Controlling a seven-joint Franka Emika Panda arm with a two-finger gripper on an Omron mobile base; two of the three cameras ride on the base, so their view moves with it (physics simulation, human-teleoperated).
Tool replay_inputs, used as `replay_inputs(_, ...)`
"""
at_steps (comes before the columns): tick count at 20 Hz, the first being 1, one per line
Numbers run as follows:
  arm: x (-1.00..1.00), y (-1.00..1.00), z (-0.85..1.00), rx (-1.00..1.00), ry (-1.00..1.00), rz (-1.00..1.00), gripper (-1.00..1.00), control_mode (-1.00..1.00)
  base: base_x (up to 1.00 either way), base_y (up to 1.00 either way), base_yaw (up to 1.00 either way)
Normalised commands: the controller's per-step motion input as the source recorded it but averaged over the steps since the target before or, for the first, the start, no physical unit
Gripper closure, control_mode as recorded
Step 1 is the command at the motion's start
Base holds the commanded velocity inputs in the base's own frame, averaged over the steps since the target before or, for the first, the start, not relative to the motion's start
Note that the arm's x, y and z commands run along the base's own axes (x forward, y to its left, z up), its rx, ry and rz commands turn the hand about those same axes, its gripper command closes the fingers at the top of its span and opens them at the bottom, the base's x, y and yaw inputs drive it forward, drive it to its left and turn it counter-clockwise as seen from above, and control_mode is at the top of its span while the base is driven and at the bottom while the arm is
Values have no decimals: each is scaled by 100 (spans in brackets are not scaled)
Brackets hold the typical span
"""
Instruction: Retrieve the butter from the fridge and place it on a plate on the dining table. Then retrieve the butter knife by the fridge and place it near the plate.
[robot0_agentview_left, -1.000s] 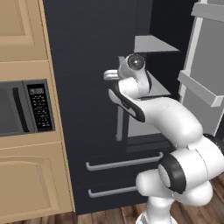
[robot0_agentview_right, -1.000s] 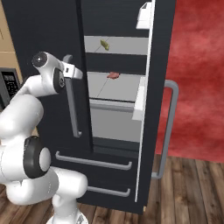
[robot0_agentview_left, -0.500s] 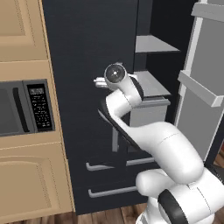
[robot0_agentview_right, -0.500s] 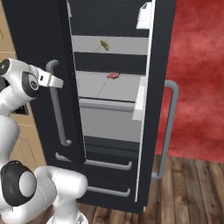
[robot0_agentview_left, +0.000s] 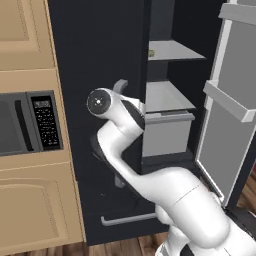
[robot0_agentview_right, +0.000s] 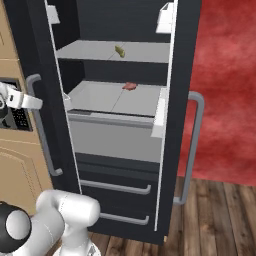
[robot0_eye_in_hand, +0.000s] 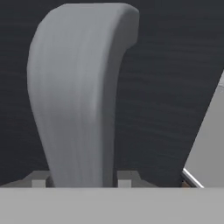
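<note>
The black fridge (robot0_agentview_left: 100, 50) stands with both doors swung open. The butter (robot0_agentview_right: 119, 51), a small olive-yellow stick, lies on the upper shelf, and its tip shows at the shelf edge (robot0_agentview_left: 151, 53). My gripper (robot0_eye_in_hand: 83, 178) straddles the grey bar handle (robot0_eye_in_hand: 78, 96) of the left door, one fingertip (robot0_eye_in_hand: 41, 178) close on each side. I cannot tell whether they press it. From the right base view the hand (robot0_agentview_right: 36, 102) meets that handle (robot0_agentview_right: 42, 135) near its top. The plate, dining table and butter knife are out of view.
A small red food item (robot0_agentview_right: 129, 86) lies on the lower shelf. Fridge drawers (robot0_agentview_right: 115, 187) with grey handles sit below. A black microwave (robot0_agentview_left: 30, 122) sits in tan cabinets left of the fridge. The right door (robot0_agentview_left: 230, 100) juts out toward the base.
The left fridge door has swung much wider open, with my hand on its handle. The arm has swept left with it, and more of the shelves now shows.
</note>
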Motion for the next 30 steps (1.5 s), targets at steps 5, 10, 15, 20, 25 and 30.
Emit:
replay_inputs(5, -46, 70, 0, -1, 0, -19, 100, -100, 0, 0, 0)
replay_inputs(10, -55, 54, 0, 0, 0, -23, 100, -100, 0, 0, 0)
replay_inputs(15, -48, 57, 0, 0, 0, -21, 100, -100, 0, 0, 0)
replay_inputs(20, -43, 59, 0, 0, 0, -20, -100, -100, 0, 0, 0)
replay_inputs(25, -1, 36, 0, 0, 0, -7, -100, -100, 0, 0, 0)
replay_inputs(30, 0, 23, -4, 3, 0, 0, -100, -100, 0, 0, 0)
